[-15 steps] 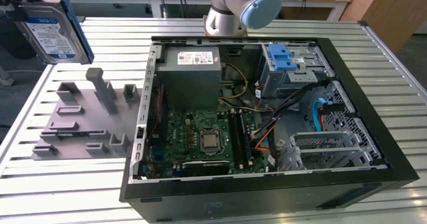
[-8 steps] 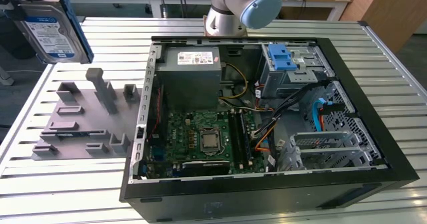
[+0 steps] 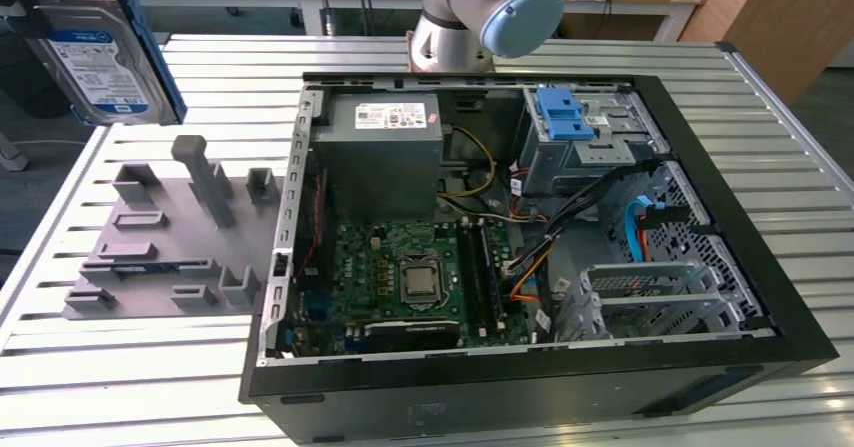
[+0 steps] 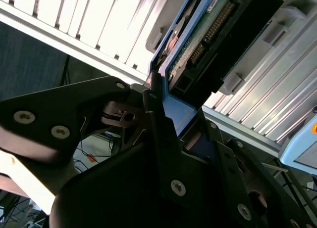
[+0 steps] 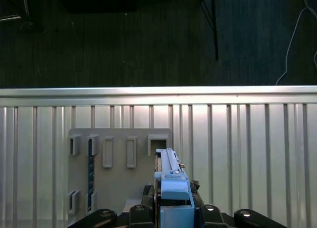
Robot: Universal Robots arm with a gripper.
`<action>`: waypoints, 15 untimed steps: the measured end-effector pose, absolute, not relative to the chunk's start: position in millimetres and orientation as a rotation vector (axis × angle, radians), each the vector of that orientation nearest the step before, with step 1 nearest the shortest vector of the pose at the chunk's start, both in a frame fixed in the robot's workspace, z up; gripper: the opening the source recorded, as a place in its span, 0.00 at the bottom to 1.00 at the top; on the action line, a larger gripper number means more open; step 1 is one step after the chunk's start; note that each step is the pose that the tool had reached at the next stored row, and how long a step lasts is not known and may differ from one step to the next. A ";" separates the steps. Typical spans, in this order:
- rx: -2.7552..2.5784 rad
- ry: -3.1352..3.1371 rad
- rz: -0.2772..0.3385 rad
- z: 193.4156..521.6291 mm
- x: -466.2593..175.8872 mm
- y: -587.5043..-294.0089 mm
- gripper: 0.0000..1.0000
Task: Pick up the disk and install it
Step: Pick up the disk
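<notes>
Disk held aloft at exterior view's far left, label side facing us, clear of surface. We see jaws closed on disk's blue frame in both wrist views; circuit-board side shows in second wrist view, thin edge in first wrist view. Grey slotted fixture lies below disk on slatted surface. Open computer case sits just beside fixture, blue latch inside. Arm stands behind case.
</notes>
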State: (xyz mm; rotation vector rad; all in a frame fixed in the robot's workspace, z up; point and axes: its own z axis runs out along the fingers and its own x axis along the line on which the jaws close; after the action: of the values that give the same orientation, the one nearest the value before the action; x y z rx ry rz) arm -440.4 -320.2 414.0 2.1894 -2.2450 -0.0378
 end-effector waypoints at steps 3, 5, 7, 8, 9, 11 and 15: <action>2.189 -2.245 -0.038 415.1 -440.4 -320.1 0.36; 2.189 -2.245 -0.038 415.7 -440.4 -320.2 0.36; 2.189 -2.245 -0.038 416.3 -440.4 -320.2 0.36; 2.189 -2.245 -0.038 416.6 -440.4 -320.2 0.36; 2.189 -2.245 -0.038 416.9 -440.4 -320.2 0.36; 2.189 -2.245 -0.038 417.4 -440.4 -320.1 0.36; 2.189 -2.245 -0.038 418.6 -440.4 -320.2 0.36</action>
State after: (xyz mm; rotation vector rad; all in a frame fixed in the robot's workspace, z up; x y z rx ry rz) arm -440.4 -320.2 418.6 2.1893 -2.2449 -0.0379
